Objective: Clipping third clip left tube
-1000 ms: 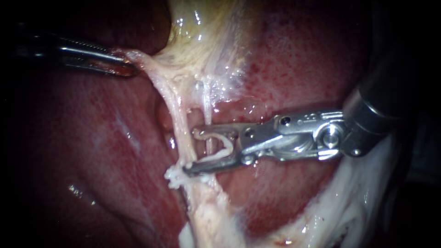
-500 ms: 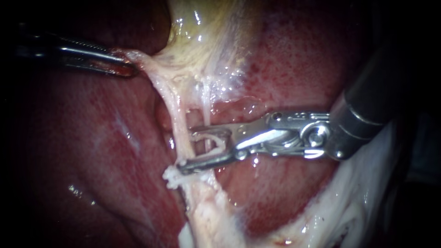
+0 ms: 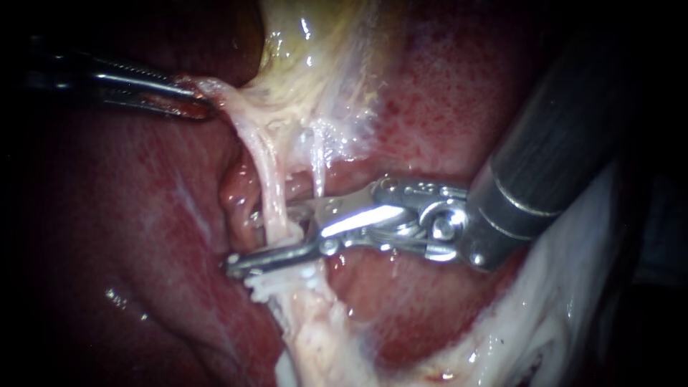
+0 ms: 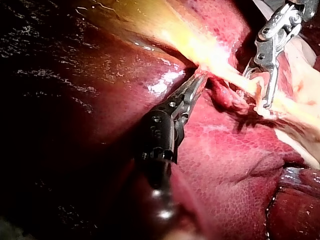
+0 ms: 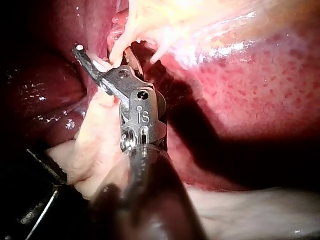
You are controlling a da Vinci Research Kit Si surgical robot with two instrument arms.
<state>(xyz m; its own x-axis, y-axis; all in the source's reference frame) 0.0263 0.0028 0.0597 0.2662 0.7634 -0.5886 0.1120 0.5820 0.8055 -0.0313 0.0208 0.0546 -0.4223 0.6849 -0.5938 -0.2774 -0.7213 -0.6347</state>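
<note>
Two instruments are in the field. Far left, the left instrument [image 3: 204,106] enters along the upper left edge of the endoscope view, its shaft lost in shadow. Its jaws are closed flat on a pale fold of tissue [image 3: 215,89] at the base of the gallbladder [image 3: 315,57]. The fold runs taut from the jaw tips toward the centre. Below that instrument lies a broad bare expanse of liver [image 3: 136,215], with nothing on it between the jaw tips and the tubes.

At centre, the left tube [image 3: 266,179] descends from the gallbladder as a pale cord. A thinner right tube [image 3: 317,168] runs just beside it, with a narrow window between them. A white clip [image 3: 276,288] sits on the left tube, just below the lower jaw of the right instrument [image 3: 261,240].

That instrument comes in from the upper right, its dark shaft filling that corner. Its jaws stand apart with a visible gap and straddle the left tube. The lower jaw crosses in front of the tube, and its tip projects past the tube's left edge over the liver. The upper jaw lies toward the window. Whether both jaws press on the tube cannot be told. The right wrist view also shows the tube between the parted jaws.

Right of the tubes, under the instrument, the liver is bare. A pale band of tissue [image 3: 545,322] borders the lower right edge.
</note>
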